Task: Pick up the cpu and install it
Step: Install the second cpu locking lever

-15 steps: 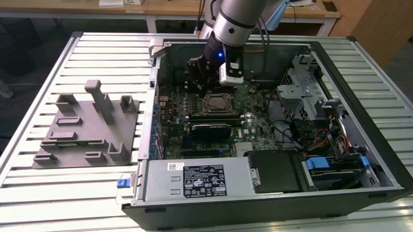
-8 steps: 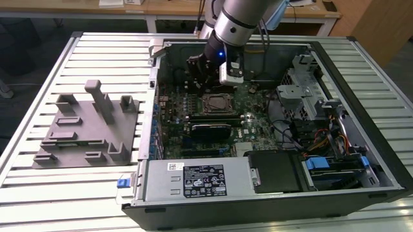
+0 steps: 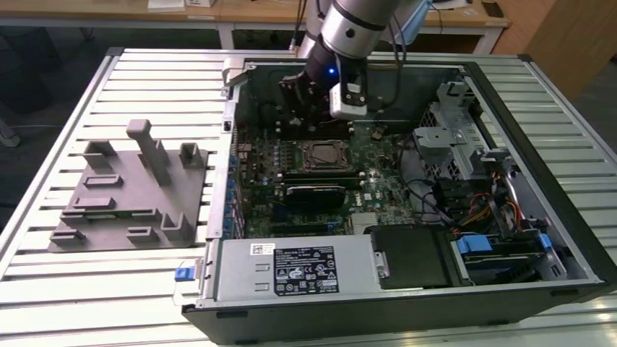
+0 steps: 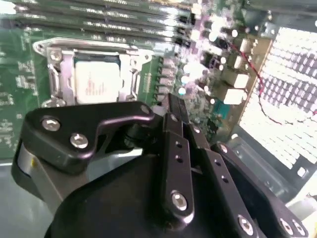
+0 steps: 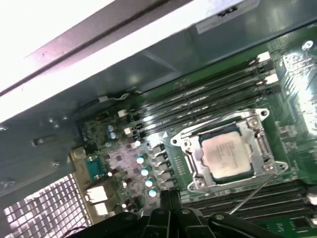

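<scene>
— Looking into the open computer case (image 3: 540, 238), I see a white sticker with dark print on the power supply (image 3: 289, 271), too small to make out.

— And the cpu (image 5: 226, 153)?

— It lies flat in the socket frame (image 5: 195, 166) on the green motherboard (image 3: 381, 195), silvery top up, with faint print I can't read. The end effector (image 5: 166, 196) hangs just beside the socket, apart from the chip, its fingers (image 4: 173, 129) pressed together on nothing.

— Anything else on the bench (image 3: 58, 275)?

— A grey fixture block (image 3: 130, 191), on the exterior view's left of the case.
</scene>
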`<act>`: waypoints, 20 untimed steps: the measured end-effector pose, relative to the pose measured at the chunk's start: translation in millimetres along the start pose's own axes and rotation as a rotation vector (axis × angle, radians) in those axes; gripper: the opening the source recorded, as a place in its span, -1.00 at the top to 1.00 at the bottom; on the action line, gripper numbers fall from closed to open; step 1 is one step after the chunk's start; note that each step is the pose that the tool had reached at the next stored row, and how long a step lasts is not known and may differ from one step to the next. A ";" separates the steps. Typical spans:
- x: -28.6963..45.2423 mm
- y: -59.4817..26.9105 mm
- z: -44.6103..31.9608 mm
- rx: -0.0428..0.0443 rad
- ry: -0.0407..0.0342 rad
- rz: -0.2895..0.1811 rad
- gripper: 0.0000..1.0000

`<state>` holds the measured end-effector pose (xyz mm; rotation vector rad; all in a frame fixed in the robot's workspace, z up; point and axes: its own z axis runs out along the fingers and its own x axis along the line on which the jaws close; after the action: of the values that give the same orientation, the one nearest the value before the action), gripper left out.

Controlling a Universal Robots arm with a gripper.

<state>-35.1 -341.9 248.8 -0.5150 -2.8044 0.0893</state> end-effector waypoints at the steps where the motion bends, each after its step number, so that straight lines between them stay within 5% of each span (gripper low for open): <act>1: 0.0 0.0 0.0 -0.0054 -0.0191 -0.005 0.79; 10: 0.0 0.0 0.0 -0.0487 -0.1781 -0.062 0.79; 12: 0.0 0.0 0.0 -0.0544 -0.2041 -0.080 0.79; 19: 0.0 -0.1 0.0 -0.0534 -0.2076 -0.094 0.79; 20: 0.1 -0.1 -0.1 -0.0545 -0.2137 -0.098 0.79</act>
<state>-35.2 -342.0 249.0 -0.4003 -3.0432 0.0501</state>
